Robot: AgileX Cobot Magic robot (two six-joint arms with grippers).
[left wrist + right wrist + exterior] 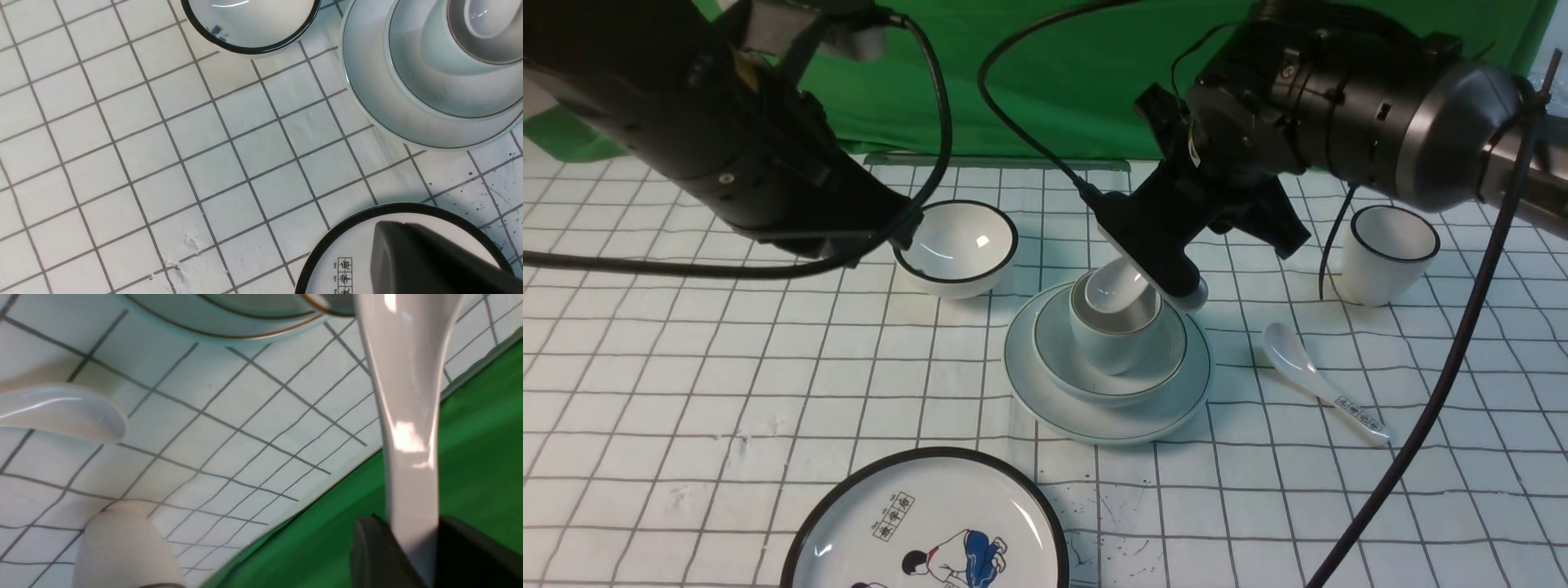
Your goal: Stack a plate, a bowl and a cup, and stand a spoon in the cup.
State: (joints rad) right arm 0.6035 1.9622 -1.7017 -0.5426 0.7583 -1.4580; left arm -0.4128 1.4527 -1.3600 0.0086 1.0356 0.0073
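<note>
The pale plate (1111, 420) lies mid-table with the shallow bowl (1054, 347) on it and the small cup (1104, 347) inside the bowl. My right gripper (1164, 273) hangs over the cup's far right side, shut on the plain white spoon (1112, 287), whose scoop end dips into the cup. In the right wrist view the spoon's handle (408, 416) runs out from between the two dark fingers (376, 555). My left gripper (392, 228) is shut and holds nothing, hovering above the cartoon plate; the stack (367, 106) lies beyond it.
A black-rimmed deep bowl (957, 245) stands behind and left of the stack. A black-rimmed cup (1388, 253) stands at the back right, with a labelled spoon (1319, 380) lying in front of it. The cartoon plate (923, 523) is at the front edge. A cable (1445, 384) hangs on the right.
</note>
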